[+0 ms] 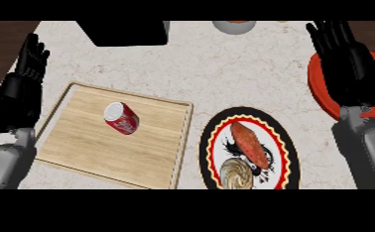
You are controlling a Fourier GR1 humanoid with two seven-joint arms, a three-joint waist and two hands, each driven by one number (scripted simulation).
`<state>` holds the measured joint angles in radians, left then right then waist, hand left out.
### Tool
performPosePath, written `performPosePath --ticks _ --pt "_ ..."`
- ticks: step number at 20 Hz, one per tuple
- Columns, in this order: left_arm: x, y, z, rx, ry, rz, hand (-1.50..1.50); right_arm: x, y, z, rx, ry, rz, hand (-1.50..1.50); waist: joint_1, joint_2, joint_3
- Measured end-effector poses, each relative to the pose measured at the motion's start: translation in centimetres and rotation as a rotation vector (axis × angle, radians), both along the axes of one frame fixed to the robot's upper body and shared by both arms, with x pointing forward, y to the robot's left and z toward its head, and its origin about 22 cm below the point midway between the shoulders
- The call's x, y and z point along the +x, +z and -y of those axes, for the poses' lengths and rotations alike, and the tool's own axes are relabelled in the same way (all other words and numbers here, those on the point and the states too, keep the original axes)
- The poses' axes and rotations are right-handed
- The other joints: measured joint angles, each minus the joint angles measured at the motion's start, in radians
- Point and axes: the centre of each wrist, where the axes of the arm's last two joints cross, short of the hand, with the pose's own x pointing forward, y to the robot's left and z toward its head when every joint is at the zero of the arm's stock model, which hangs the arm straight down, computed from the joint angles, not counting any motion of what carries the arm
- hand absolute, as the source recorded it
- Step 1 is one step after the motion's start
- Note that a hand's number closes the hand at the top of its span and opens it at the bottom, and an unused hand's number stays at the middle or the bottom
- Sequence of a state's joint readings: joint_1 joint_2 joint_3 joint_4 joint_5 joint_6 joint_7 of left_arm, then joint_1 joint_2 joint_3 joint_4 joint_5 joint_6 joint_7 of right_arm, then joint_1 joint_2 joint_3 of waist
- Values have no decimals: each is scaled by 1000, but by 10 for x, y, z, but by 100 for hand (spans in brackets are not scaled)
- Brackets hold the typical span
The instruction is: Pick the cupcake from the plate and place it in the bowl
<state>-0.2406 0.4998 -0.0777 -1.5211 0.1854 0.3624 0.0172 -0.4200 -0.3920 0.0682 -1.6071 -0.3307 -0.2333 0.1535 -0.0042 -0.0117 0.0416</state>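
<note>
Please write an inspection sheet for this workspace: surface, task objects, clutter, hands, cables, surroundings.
Surface: pale marbled counter.
Job's things: cupcake on the patterned plate, beside an orange-red food piece; red bowl at the right edge, partly hidden by the right hand.
Clutter: red can standing on the wooden board; black box and a grey cup at the far edge.
Hands: left hand and right hand open, holding nothing.
Cables: nothing seen.
Surroundings: dark strips beyond the counter's far corners.

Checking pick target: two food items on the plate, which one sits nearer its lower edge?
The pale swirled cupcake, at the patterned plate's lower edge. The orange-red oblong food lies above it, near the middle.
</note>
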Motion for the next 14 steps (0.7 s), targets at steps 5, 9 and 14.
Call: performPosePath --ticks 5,9,14 --pt "-8 -13 29 -12 -183 -67 0 -32 -31 -16 4 -4 -38 150 -22 2 -30" --pt "-21 -33 57 -63 -354 -152 0 -58 -65 -10 -228 -67 -118 -150 -48 3 -45" --pt "-30 -42 84 -92 -493 -185 0 -106 -115 -47 -253 -84 -156 -150 -24 6 -41"
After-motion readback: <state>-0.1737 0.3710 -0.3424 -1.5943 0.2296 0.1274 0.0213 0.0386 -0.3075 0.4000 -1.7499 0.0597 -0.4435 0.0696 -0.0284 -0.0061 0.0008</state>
